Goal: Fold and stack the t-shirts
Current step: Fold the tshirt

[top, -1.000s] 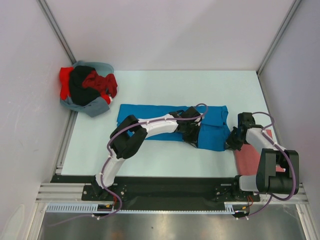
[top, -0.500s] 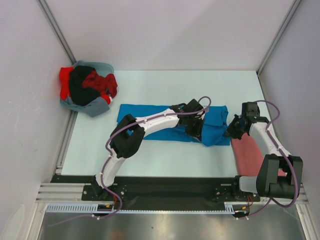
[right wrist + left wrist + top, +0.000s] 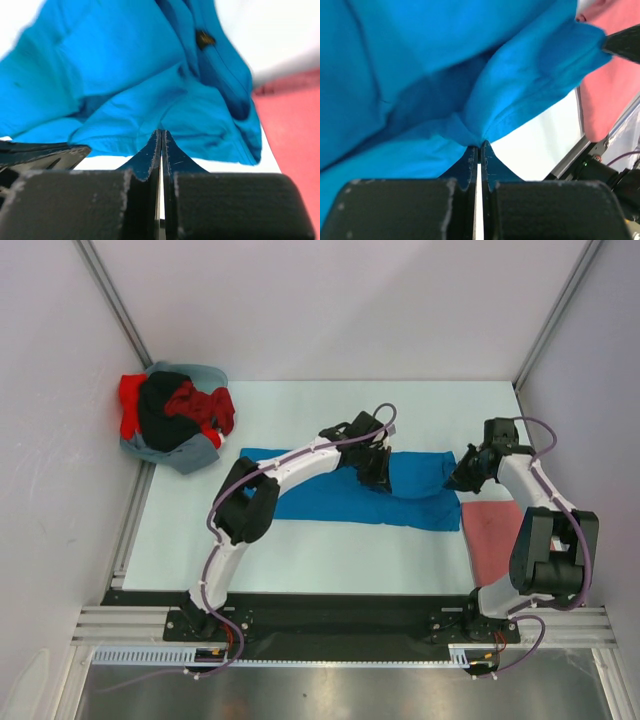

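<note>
The bright blue t-shirt (image 3: 320,502) lies spread across the middle of the table. My left gripper (image 3: 378,470) is shut on a pinch of its cloth (image 3: 480,144), held just off the table. My right gripper (image 3: 462,479) is shut on the shirt's right end (image 3: 161,132). The cloth between the two grippers is lifted and bunched. A folded dull pinkish-red t-shirt (image 3: 494,536) lies flat at the right, beside the right arm; it also shows in the left wrist view (image 3: 610,95) and the right wrist view (image 3: 295,125).
A crumpled pile of bright red, black and grey-blue t-shirts (image 3: 172,416) sits in the back left corner. White walls with metal frame posts close the table on three sides. The table's bare surface (image 3: 330,410) shows behind the blue shirt.
Both grippers have moved away from the near edge toward the far side, carrying the blue shirt's near right part with them. The pinkish-red shirt is now more uncovered.
</note>
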Action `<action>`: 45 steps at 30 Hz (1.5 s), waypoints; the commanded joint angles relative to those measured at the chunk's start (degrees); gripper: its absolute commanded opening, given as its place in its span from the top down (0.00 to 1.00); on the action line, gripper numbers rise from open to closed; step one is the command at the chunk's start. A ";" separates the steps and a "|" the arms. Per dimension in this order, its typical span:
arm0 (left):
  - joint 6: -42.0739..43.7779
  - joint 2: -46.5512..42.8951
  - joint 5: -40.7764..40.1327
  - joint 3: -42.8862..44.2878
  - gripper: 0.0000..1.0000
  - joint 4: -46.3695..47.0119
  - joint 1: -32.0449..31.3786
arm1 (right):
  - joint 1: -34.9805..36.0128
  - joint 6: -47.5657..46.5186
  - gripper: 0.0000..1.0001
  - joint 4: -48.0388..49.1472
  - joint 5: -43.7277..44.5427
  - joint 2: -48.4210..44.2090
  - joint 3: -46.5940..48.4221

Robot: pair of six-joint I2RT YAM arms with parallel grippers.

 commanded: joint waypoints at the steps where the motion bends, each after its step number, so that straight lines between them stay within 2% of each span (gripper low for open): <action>1: -2.13 1.41 2.48 3.03 0.99 1.82 1.20 | -0.37 1.26 1.00 1.29 -1.42 2.07 4.23; 8: -3.62 3.17 5.73 3.21 0.98 3.14 2.69 | -0.89 1.09 1.00 1.12 -1.34 4.45 5.12; 17: -4.77 1.86 11.09 -1.09 0.97 5.86 2.61 | -1.60 -0.32 1.00 0.33 -2.30 3.48 2.66; 30: -4.24 1.15 12.24 -6.11 0.95 5.77 2.17 | -2.48 -3.22 1.00 -1.95 0.59 2.33 -0.42; 33: -4.06 0.89 12.68 -6.37 0.92 5.77 2.08 | -2.74 -4.18 1.00 -2.92 1.56 2.60 -0.24; 36: -2.93 0.71 12.94 -6.72 0.85 5.77 2.17 | -2.83 -4.62 1.00 -2.93 2.27 2.25 -0.86; 39: -1.26 -0.69 11.28 -7.86 0.68 5.60 2.52 | -2.83 -4.63 1.00 -2.58 1.66 2.42 -1.39; 41: -0.29 -1.66 10.22 -8.13 0.64 5.60 2.87 | -2.83 -4.45 1.00 -1.96 0.95 2.51 -1.47; 43: 0.33 -1.84 10.30 -7.87 0.62 5.69 3.83 | -2.83 -4.45 1.00 -2.05 0.69 2.51 -1.30; 45: 0.33 -2.10 10.31 -7.69 0.66 5.77 4.62 | -2.83 -4.62 1.00 -2.22 0.77 2.25 -1.04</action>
